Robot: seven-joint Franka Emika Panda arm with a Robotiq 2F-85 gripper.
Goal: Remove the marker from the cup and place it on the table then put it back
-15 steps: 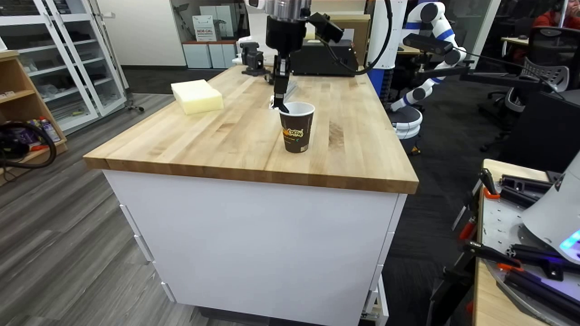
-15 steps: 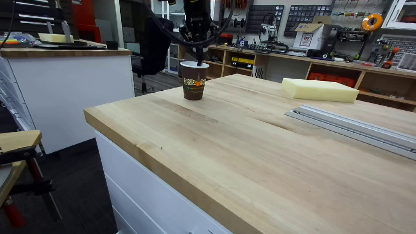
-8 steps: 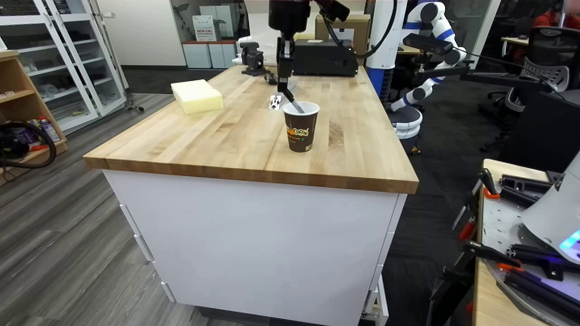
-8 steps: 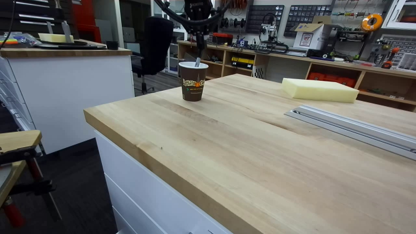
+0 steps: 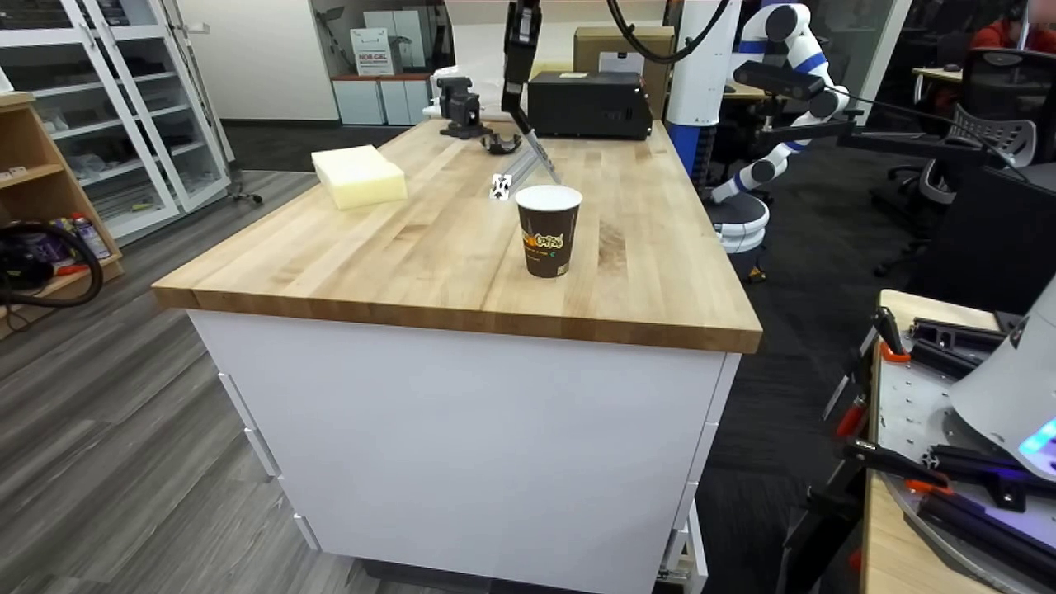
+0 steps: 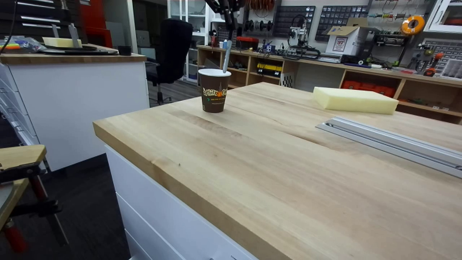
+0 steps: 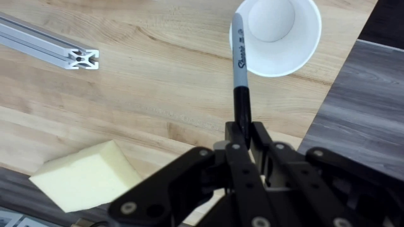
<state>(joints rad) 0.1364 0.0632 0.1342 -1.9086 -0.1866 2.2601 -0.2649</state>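
The marker (image 7: 240,56) has a grey body and a black upper end, and my gripper (image 7: 244,127) is shut on that black end. In both exterior views it hangs tilted, its full grey length showing; the low end of the marker (image 6: 226,57) is at the height of the cup's rim. Dark brown with a white rim, the cup (image 5: 549,235) stands upright on the light-wood table (image 5: 462,268). Seen from the wrist, the marker crosses the near rim of the cup (image 7: 300,47), whose white inside holds nothing.
A pale yellow block (image 5: 359,177) lies on the table, away from the cup. An aluminium rail (image 6: 389,141) rests there too, its cut end pointing towards the cup. A black box (image 5: 590,106) and a black device (image 5: 459,107) stand at the table's far end.
My gripper has risen and drawn the marker up out of the cup, baring its grey body. Early in that second the cup shifted slightly; since then it stands still.
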